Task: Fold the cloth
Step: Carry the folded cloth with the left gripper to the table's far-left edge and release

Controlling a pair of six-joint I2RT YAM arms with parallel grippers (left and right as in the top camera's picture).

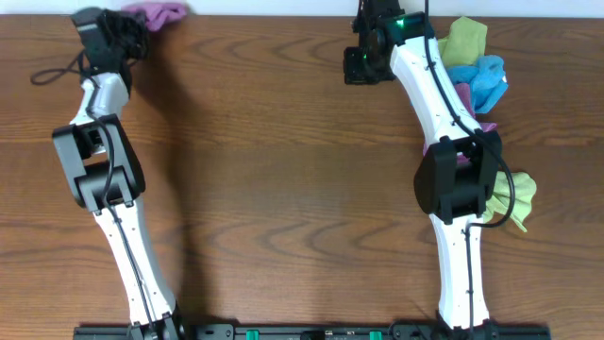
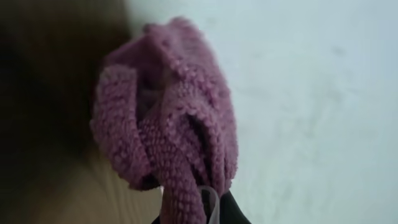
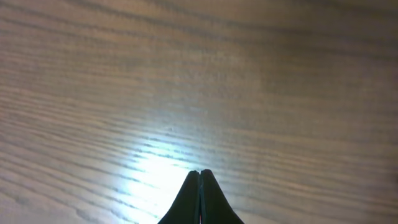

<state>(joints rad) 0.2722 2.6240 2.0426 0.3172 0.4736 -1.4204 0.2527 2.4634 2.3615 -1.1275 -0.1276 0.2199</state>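
The left gripper is clamped on a bunched purple terry cloth at the far left corner of the table, hard against the pale wall. To fold it well, the cloth wants carrying to the open middle and laying flat so a corner shows. The right gripper hovers over bare wood, fingers pressed together on nothing, well apart from the cloth; it should open and take a second corner, leaving the pile of coloured cloths alone
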